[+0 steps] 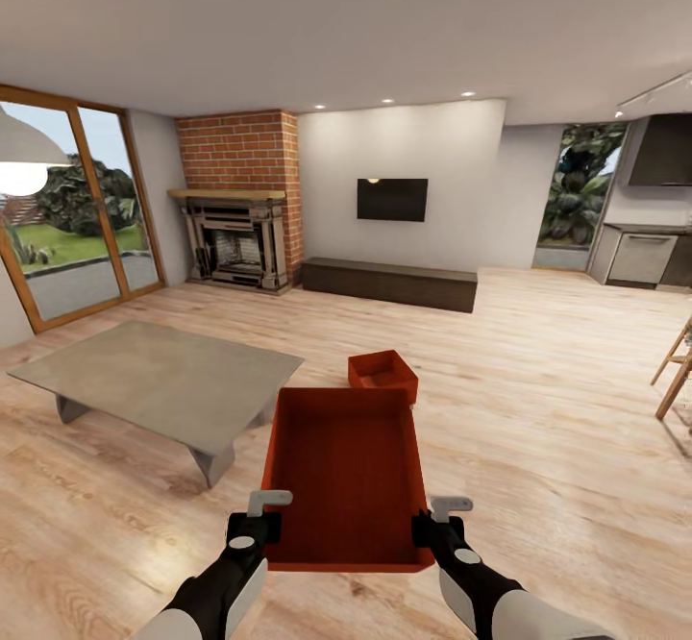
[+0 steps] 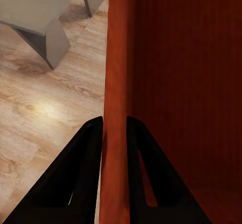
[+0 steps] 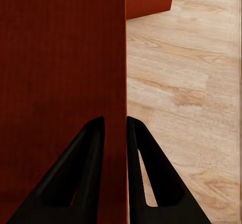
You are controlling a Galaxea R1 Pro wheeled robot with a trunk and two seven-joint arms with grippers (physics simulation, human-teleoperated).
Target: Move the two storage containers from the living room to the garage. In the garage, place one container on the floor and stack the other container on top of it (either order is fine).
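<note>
Two storage containers show in the head view: a held container (image 1: pixel 348 472) raised over the living room's wood floor (image 1: pixel 557 409), a second container (image 1: pixel 383 374) on the planks just beyond it, beside one grey table (image 1: pixel 159 376). Left gripper (image 1: pixel 258 517) and right gripper (image 1: pixel 440 520) flank its near corners. Left wrist view: fingers (image 2: pixel 85 173) pinch the left wall. Right wrist view: fingers (image 3: pixel 143 173) pinch the right wall.

Near container (image 1: pixel 348 472) held above plank floor (image 1: pixel 538 409), left gripper (image 1: pixel 258 517) on its left wall, right gripper (image 1: pixel 434 522) on its right. Second container (image 1: pixel 383 374) on floor just beyond. Table (image 1: pixel 159 374) to left.
</note>
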